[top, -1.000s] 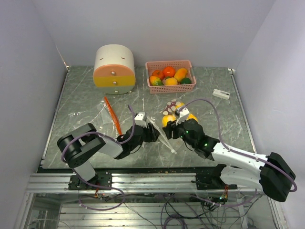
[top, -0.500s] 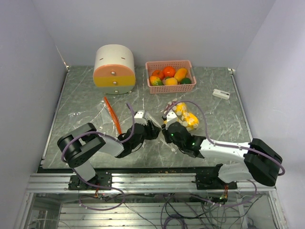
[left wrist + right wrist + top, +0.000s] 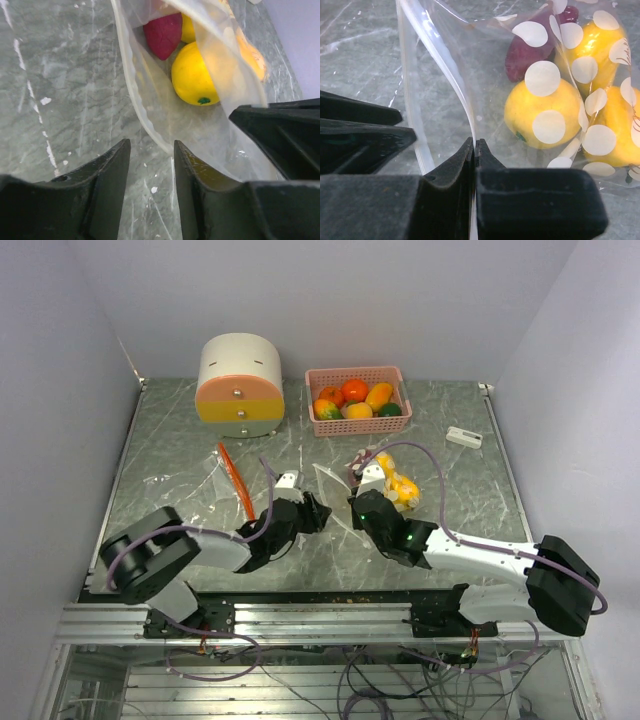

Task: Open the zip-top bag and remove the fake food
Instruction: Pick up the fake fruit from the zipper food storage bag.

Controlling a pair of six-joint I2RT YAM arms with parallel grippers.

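The zip-top bag (image 3: 393,486) lies at mid-table, clear with white dots on one side. Inside it is the fake food: a yellow fruit (image 3: 192,77), a dark red piece (image 3: 162,32) and more yellow ones (image 3: 600,45). My right gripper (image 3: 474,142) is shut on one lip of the bag's mouth. In the top view it sits at the bag's near-left corner (image 3: 358,504). My left gripper (image 3: 150,145) is open, its jaws closing on the other lip (image 3: 145,125), which reaches in between them. The two grippers face each other closely (image 3: 316,512).
A pink basket (image 3: 357,374) with several fruits stands at the back. A round cream, orange and yellow drawer box (image 3: 239,386) is back left. An orange strip (image 3: 233,478) on clear film lies behind my left arm. A small white device (image 3: 463,437) is at right.
My right gripper has shut on the lip of the bag's mouth. The left gripper's jaws have narrowed and it has shifted slightly back.
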